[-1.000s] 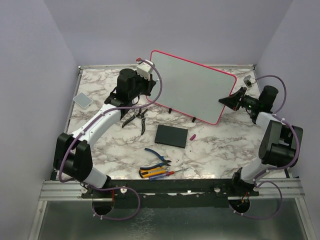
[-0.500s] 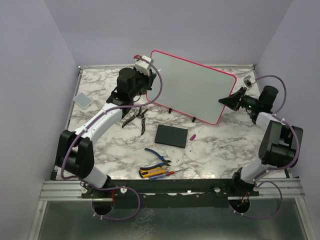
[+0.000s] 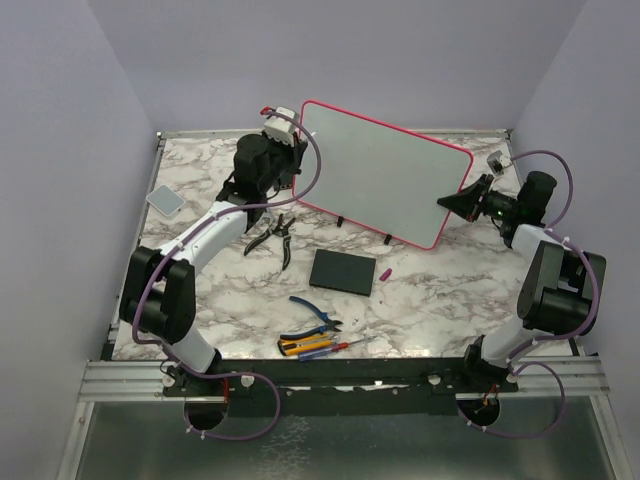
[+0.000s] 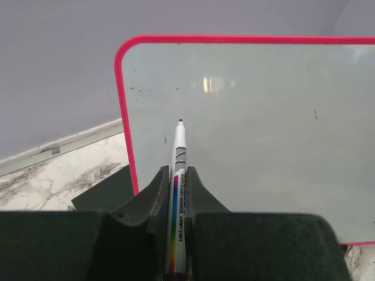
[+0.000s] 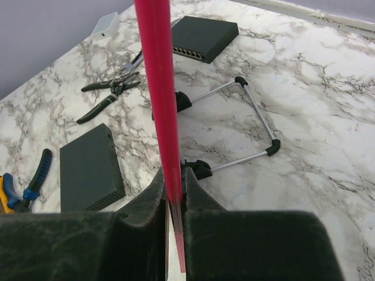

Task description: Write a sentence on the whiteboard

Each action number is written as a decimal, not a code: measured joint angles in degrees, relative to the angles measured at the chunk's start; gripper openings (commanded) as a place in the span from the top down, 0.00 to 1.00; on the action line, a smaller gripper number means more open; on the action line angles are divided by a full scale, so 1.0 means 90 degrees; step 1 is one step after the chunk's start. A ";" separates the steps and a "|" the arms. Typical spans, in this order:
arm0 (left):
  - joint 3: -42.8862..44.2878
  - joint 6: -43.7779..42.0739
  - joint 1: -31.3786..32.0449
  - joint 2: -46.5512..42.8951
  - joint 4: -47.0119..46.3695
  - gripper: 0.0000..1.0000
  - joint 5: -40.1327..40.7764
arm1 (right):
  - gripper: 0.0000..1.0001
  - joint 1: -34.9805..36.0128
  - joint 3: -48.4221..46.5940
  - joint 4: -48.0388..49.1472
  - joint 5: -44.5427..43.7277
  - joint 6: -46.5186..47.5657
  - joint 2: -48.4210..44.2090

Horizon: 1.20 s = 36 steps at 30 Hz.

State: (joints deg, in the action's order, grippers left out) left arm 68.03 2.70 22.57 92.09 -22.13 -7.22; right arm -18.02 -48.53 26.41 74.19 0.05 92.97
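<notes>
The whiteboard [image 3: 385, 170], pale grey with a pink-red frame, stands upright on small black feet at the back of the table. My left gripper [image 3: 290, 148] is shut on a white whiteboard marker [image 4: 178, 193] with a rainbow stripe. Its red tip points at the board's upper left area [image 4: 246, 129], close to the surface. My right gripper [image 3: 452, 203] is shut on the board's right edge, seen as a red strip [image 5: 158, 88] between the jaws. No sentence shows on the board, only a few tiny dark specks.
A flat black slab [image 3: 343, 271] lies in front of the board, with a pink marker cap [image 3: 384, 272] beside it. Black pliers [image 3: 270, 232] lie left of it. Blue pliers [image 3: 318, 313] and screwdrivers [image 3: 315, 346] lie near the front. A grey pad [image 3: 165, 200] sits far left.
My left gripper has risen and moved toward the board's upper left corner with the marker. The right arm and board have not moved.
</notes>
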 measured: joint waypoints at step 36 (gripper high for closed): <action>-0.0794 -0.0070 -0.0078 0.0294 -0.0440 1.00 -0.0053 | 0.99 0.0002 0.0000 -0.0051 -0.0005 0.0000 0.0000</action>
State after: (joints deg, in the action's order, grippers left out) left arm 60.88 2.07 21.87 94.74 -26.09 -7.70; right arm -18.00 -48.53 25.96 74.15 0.05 92.97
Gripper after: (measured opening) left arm 0.113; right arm 0.079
